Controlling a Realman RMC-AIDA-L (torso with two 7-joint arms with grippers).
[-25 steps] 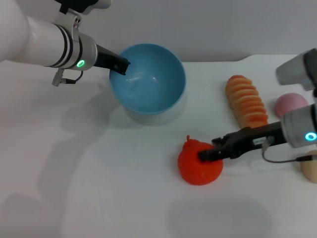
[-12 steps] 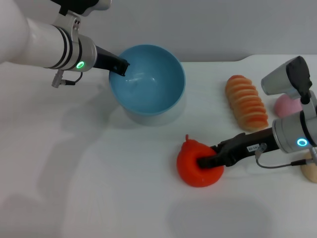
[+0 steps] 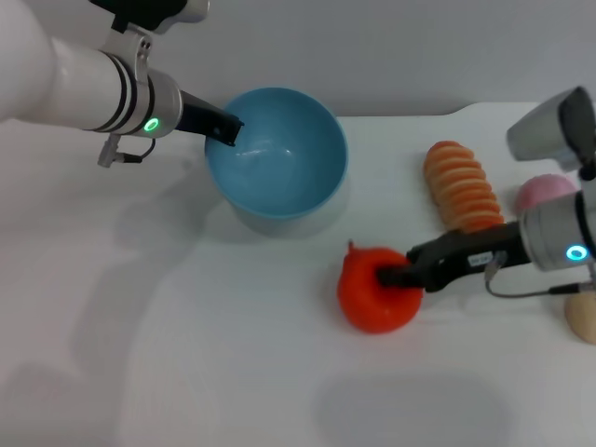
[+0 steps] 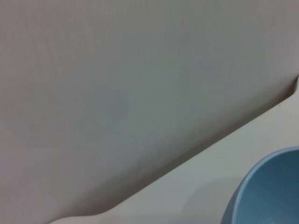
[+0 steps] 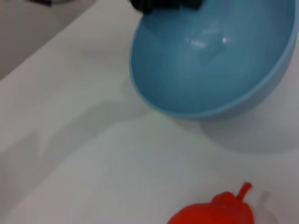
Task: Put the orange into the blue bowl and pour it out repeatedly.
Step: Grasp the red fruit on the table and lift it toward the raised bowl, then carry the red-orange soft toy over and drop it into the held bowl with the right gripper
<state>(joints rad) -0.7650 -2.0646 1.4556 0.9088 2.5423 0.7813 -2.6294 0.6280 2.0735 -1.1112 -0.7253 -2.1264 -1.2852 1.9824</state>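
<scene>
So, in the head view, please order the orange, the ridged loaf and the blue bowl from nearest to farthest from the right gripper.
1. The orange: the right gripper is closed on it, near the table's middle.
2. The ridged loaf: lying behind the gripper, on the robot's right.
3. The blue bowl: farthest, at the back left, held at its rim by the left gripper.

The robot has two thick, round white arms, and each wrist wears dark rings and a small glowing light, green on the left arm and blue-green on the right. Each arm ends in a thin black gripper, the left gripper [image 3: 223,128] and the right gripper [image 3: 396,276]. Thin grey cables loop beside both wrists, and a grey block sits above the right one.
</scene>
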